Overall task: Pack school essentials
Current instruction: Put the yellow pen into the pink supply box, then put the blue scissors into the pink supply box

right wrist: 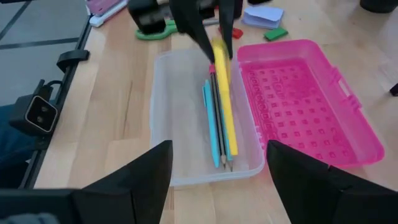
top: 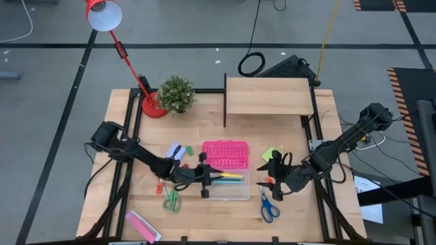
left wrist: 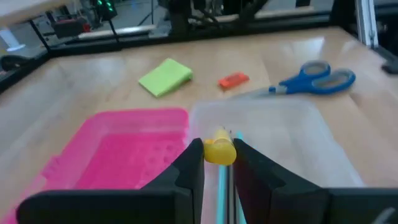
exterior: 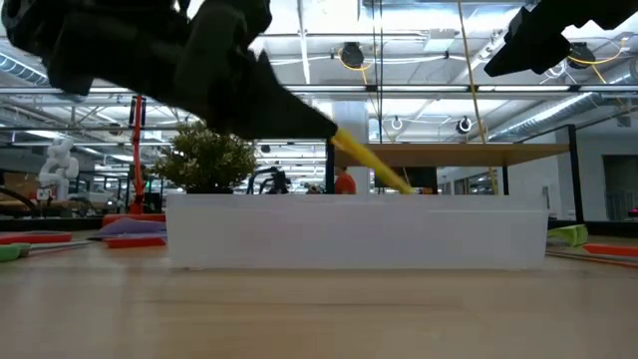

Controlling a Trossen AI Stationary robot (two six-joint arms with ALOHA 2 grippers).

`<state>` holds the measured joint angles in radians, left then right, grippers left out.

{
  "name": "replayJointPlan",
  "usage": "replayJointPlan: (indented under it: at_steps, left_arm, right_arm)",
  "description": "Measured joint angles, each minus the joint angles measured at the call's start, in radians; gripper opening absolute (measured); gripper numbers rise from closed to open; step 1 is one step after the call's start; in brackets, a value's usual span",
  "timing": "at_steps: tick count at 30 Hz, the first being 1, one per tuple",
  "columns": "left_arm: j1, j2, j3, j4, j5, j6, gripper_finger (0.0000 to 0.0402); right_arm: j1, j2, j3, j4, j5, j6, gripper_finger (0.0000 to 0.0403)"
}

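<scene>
The table [top: 122, 170] was pale wood with a smooth, matt grain. The box [right wrist: 180, 118] was cloudy, see-through plastic, and its lid [right wrist: 305, 99] was glossy pink plastic dotted with small holes. The yellow pencil [right wrist: 224, 93] looked smooth and painted. The blue scissors [left wrist: 314, 78] had shiny plastic handles. The left gripper [left wrist: 214, 165] had matt black plastic fingers [left wrist: 186, 171]. The green note pad [left wrist: 165, 76] looked like matt paper.

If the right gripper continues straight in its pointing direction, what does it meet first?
Most likely the clear box: the right gripper, jaws open, points at its near end, where pencils lie. Depth is unclear, so this is a judgement.
</scene>
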<state>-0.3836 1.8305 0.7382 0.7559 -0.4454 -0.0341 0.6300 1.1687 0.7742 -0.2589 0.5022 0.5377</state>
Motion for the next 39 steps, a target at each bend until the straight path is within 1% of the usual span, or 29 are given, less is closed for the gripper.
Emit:
replayJointPlan:
  at_steps: [3, 12, 17, 20, 27, 30, 34, 39]
  left_arm:
    - [0.0, 0.037, -0.001, 0.031, 0.0, 0.01, 0.0074]
    - [0.003, 0.037, 0.0, 0.003, -0.006, 0.032, 0.0074]
    - [0.003, 0.037, 0.0, -0.046, -0.008, 0.025, 0.0077]
    - [0.003, 0.037, 0.0, -0.059, -0.008, 0.025, 0.0096]
    - [0.002, 0.035, 0.0, -0.058, -0.009, 0.009, 0.0176]
    - [-0.001, 0.026, 0.0, -0.051, -0.009, 0.004, 0.0201]
    - [-0.021, -0.041, 0.001, -0.061, -0.023, -0.003, 0.0215]
    - [-0.078, -0.17, 0.001, -0.189, -0.061, -0.018, 0.0208]
  right_arm:
    - [0.0, 0.0, 0.0, 0.0, 0.0, 0.0, 0.0252]
    - [0.0, 0.0, 0.0, -0.001, 0.0, -0.001, 0.0251]
    - [0.0, 0.0, 0.0, -0.001, 0.0, 0.0, 0.0251]
    - [0.0, 0.0, 0.0, -0.001, 0.0, 0.0, 0.0251]
    - [0.0, 0.0, 0.0, -0.001, 0.0, 0.0, 0.0251]
    - [0.0, 0.0, 0.0, -0.001, 0.0, 0.003, 0.0251]
    - [0.0, 0.0, 0.0, -0.001, -0.003, 0.031, 0.0251]
    - [0.006, 0.019, 0.0, -0.002, -0.008, 0.118, 0.0251]
